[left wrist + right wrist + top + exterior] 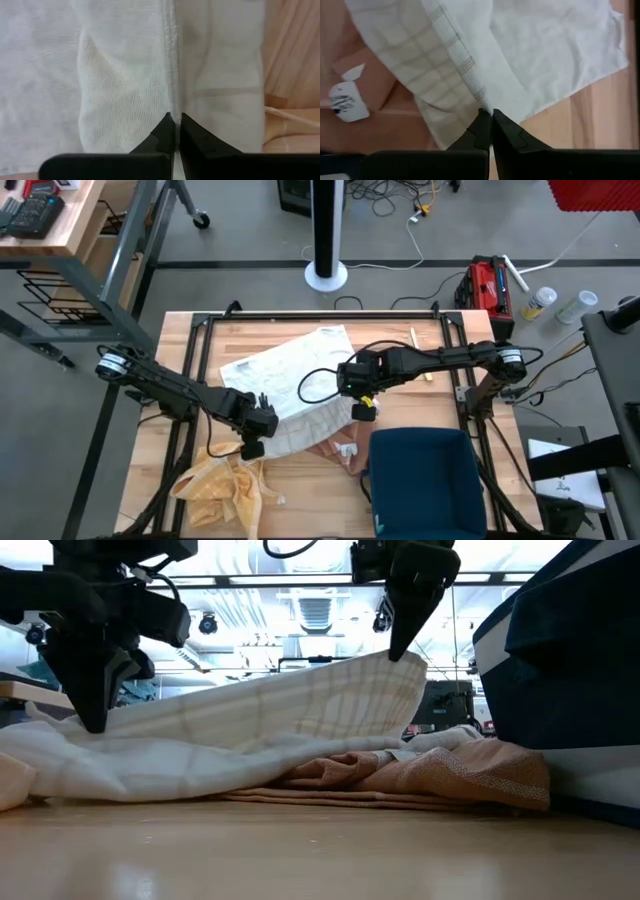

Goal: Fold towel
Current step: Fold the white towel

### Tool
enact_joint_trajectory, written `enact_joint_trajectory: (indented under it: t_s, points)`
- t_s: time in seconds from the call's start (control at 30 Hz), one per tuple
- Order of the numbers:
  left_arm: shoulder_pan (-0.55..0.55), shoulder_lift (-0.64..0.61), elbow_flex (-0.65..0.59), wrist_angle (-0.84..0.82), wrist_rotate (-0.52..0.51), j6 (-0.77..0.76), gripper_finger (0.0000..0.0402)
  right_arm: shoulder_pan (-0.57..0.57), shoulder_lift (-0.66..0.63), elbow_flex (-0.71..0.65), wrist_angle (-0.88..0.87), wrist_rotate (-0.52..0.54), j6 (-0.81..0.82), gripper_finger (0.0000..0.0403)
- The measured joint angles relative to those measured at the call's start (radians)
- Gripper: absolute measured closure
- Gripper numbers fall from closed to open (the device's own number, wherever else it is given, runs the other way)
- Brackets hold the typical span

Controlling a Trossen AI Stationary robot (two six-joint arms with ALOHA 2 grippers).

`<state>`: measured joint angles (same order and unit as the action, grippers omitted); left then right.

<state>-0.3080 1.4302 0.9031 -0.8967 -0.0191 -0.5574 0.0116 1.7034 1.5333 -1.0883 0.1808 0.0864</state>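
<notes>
Left gripper [262, 423]: closed on the near-left edge of the white checked towel [290, 375]; in the left wrist view the fingers [162, 137] meet on a stitched hem of the cloth.
Right gripper [365, 406]: closed on the same towel's near-right edge, to the right of the left gripper; the right wrist view shows the fingertips [485, 127] pinching the hem with its woven grey check band.
Towel from above: spread on the wooden table [440, 355], mid-table, its far part flat and its near edge gathered between the two grippers.
Towel from table height: the right-hand held edge stands lifted in an arch, higher than the left-hand edge; the high view does not show this height.
Peach cloth [420, 775]: lies under the raised edge of the towel, seen best in the low view.
Yellow checked cloth [222, 485]: crumpled near the table's front edge, left of the towel.
Dark blue bin [425, 480]: right of the towel, at the front of the table.
Label: a white tag [345, 100] with dark print on the peach cloth, seen best in the right wrist view; the print cannot be read.
Room: grey floor beyond the table, a red case [490, 285] with cables at far right, a white column base [326, 276] at the back.
</notes>
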Motion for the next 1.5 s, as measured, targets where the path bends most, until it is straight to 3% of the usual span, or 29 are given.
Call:
enact_joint_trajectory:
  t_s: [0.33,0.6,0.8,1.07,1.5]
  points:
    - [0.000,-0.035,0.014,-0.032,-0.062,-0.017,0.0400,0.000,-0.005,0.011,-0.015,0.106,-0.024,0.0403]
    - [-0.001,-0.054,0.125,-0.297,-0.244,-0.047,0.0400,-0.011,-0.007,0.070,0.000,0.220,-0.051,0.0403]
    - [0.012,-0.052,0.126,-0.355,-0.360,-0.051,0.0400,-0.050,0.008,0.101,0.020,0.303,-0.086,0.0403]
    - [0.056,-0.052,0.118,-0.441,-0.516,-0.062,0.0400,-0.132,0.034,0.111,0.091,0.313,-0.135,0.0403]
    - [0.177,-0.052,0.117,-0.540,-0.541,-0.028,0.0400,-0.208,0.168,0.214,0.141,0.313,-0.194,0.0403]
